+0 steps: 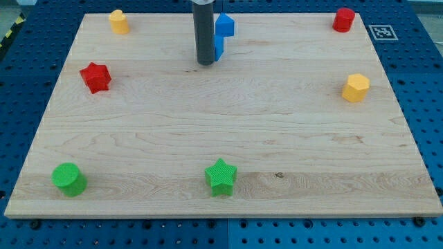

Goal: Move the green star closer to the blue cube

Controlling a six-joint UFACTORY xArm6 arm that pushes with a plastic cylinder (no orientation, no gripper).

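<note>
Resting at twelve o'clock beside the blue block (223, 33), my tip (205, 63), without jaws, risks displacing it before reaching the green star (221, 177) at six.

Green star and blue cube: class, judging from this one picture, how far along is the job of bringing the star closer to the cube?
Nothing looks done: the green star sits near the view's bottom edge, far from the blue cube at the top. In hand: my tip rests just left of the cube, below a blue triangle, nowhere near the star. Left: getting below the star and pushing it up the board.
</note>
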